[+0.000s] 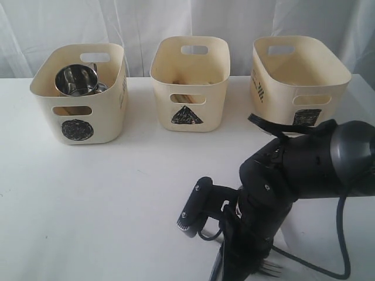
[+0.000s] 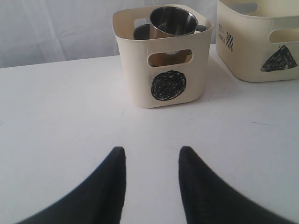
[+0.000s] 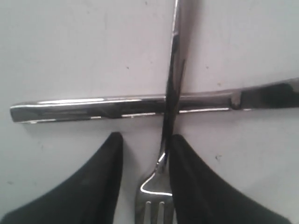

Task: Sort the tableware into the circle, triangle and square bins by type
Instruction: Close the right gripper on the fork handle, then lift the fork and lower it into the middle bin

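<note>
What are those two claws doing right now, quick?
Left gripper: open, holding nothing.
Right gripper: open, straddling the fork, with a gap on one side, not clamped.

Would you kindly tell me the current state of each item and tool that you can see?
Knife: flat on the table.
Fork: lying across the knife.
Right tool: open, straddling the fork.
Left tool: open, empty.
Circle bin: holds steel mugs.
Triangle bin: wooden chopsticks show through its cut-out.
Square bin: contents hidden.
</note>
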Robot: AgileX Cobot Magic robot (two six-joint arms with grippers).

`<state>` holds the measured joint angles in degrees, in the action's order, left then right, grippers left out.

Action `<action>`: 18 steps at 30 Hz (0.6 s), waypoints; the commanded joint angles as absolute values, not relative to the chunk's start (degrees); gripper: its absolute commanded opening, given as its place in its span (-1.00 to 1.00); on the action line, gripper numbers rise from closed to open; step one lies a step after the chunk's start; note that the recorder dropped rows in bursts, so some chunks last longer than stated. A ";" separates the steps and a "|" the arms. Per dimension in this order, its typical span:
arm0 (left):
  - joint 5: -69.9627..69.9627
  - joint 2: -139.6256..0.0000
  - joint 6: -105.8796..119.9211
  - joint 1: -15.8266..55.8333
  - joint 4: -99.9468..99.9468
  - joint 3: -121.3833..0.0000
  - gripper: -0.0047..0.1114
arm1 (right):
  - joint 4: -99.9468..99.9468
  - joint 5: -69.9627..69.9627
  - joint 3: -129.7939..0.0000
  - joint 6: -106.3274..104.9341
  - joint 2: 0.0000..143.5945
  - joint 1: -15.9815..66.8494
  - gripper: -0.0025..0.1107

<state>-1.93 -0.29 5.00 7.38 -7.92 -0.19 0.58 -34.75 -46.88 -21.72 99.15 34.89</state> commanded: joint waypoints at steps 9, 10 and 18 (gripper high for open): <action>-1.58 0.00 4.92 7.32 -8.07 0.00 -0.19 | 6.42 -33.03 -46.65 -22.17 98.11 34.16 -0.96; -1.58 0.00 4.92 7.32 -8.07 0.00 -0.19 | 6.50 -32.32 -46.65 -21.42 97.30 34.16 -0.96; -1.58 0.00 4.92 7.32 -8.07 0.00 -0.19 | 6.64 -28.31 -46.65 -16.99 88.87 34.14 -0.96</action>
